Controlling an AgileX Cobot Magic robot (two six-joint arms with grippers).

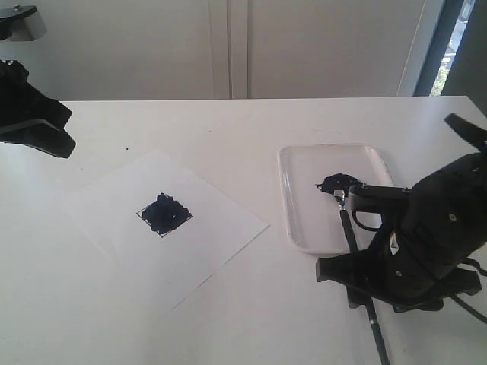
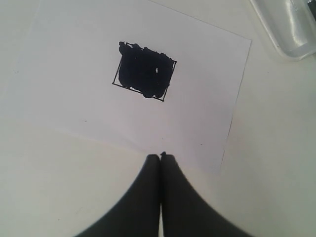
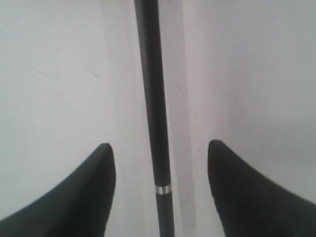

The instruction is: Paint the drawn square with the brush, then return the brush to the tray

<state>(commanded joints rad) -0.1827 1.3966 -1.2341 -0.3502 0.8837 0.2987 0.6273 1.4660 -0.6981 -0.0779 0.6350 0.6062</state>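
Item, right hand (image 3: 160, 144): my fingers spread wide, the brush (image 3: 154, 98) lying between them, touched by neither.
Item, brush: head in the tray (image 1: 304, 228) at the black paint blob (image 1: 335, 183), handle crossing the rim and out over the surface (image 1: 251, 304).
Item, left hand (image 2: 159, 157): my fingers pressed together, above an edge of the paper sheet (image 2: 207, 98).
Item, drawn square (image 2: 144, 70): smeared dark nearly throughout, mid-sheet.

The claw (image 2: 161, 158), its 2 halves pressed together, sits at the paper's (image 2: 74, 74) edge. From its tips, the square (image 2: 144, 70), nearly filled with black paint, lies at 12 o'clock. A tray (image 2: 291, 34) corner lies between 1 and 2 o'clock on the worktop (image 2: 59, 177).
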